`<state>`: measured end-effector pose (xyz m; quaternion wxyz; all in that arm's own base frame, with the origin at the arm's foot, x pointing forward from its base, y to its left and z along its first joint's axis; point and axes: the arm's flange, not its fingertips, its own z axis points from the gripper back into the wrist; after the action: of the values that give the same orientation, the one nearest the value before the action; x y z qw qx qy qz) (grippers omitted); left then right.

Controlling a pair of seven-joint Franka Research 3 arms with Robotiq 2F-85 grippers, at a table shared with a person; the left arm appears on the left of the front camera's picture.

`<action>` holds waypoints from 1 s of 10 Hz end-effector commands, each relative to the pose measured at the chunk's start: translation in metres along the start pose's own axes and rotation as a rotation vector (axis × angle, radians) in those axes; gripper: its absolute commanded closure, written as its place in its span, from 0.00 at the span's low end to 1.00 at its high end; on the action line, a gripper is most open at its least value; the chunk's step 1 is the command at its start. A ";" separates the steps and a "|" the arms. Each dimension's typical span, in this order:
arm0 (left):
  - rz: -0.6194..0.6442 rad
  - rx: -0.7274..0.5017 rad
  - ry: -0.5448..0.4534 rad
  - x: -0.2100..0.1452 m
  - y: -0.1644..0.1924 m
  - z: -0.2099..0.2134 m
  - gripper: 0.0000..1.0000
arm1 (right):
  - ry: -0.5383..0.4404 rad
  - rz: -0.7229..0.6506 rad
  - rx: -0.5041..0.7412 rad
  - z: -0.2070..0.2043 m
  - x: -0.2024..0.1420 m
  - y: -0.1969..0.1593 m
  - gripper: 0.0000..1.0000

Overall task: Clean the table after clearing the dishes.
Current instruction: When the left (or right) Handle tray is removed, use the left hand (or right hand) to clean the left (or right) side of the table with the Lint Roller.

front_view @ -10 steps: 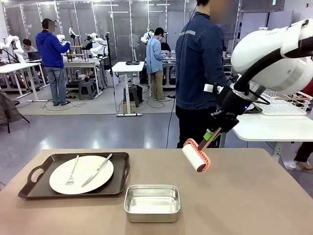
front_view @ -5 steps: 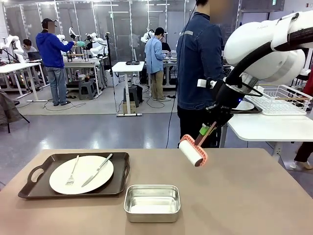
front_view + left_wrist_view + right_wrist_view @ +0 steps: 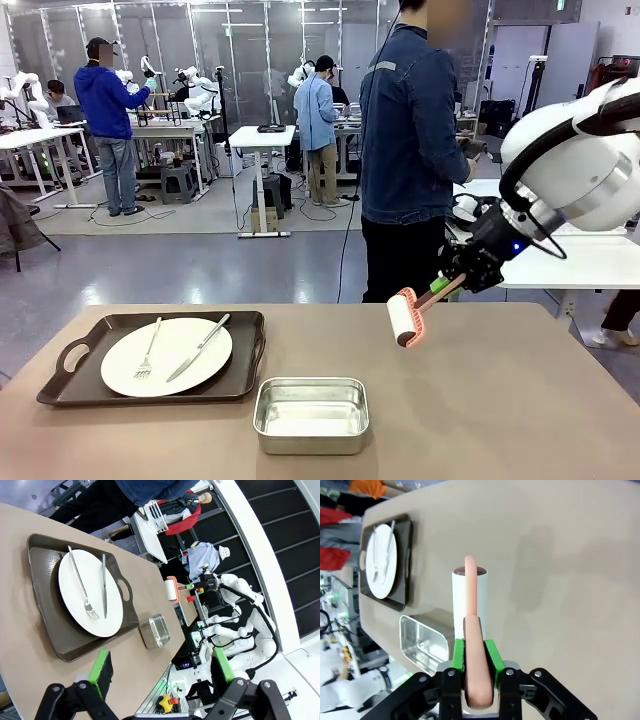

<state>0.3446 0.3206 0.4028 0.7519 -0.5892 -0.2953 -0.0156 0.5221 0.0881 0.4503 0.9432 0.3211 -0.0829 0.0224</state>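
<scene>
The table (image 3: 500, 420) spreads brownish-tan beneath both sets of jaws. A person (image 3: 410, 130) in a dark blue jacket stands at its far edge, beyond the right jaws. The white right arm (image 3: 580, 160) comes in from the right side and bends down toward the far middle of the top.

The dark tray (image 3: 250, 350) with its cut-out handles lies flat on the table, well apart from the right jaws and off to their left in the front view. In the left wrist view it lies straight ahead of the left jaws, closer to the left-hand pad. On it rests the round white plate (image 3: 120, 375). A steel pan (image 3: 310, 443) sits on the table just beside the tray's near corner. In the right wrist view it is low and to the left of the jaws.

The lint roller (image 3: 403, 322), a white roll in a salmon-pink frame, sticks straight out from the right jaws. It hangs above the table, and its faint shadow falls apart from it. The knife (image 3: 200, 347) and the fork (image 3: 148, 352) lie side by side across the plate, not touching each other.

The right gripper (image 3: 440, 285) has its green pads pressed against both sides of the roller's pink handle. The left gripper (image 3: 161, 666) holds its jaws wide apart with nothing between them.
</scene>
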 end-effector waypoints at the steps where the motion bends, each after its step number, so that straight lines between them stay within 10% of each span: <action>1: -0.002 -0.012 -0.004 -0.001 -0.003 0.002 0.00 | 0.002 -0.072 0.078 -0.013 0.002 -0.012 0.78; 10: -0.002 -0.012 -0.004 -0.001 -0.003 0.002 0.00 | 0.086 -0.144 0.192 -0.093 0.000 -0.091 0.78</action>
<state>0.3447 0.3205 0.4027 0.7519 -0.5893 -0.2952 -0.0158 0.5423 0.0744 0.3253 0.9129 0.4071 -0.0121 -0.0279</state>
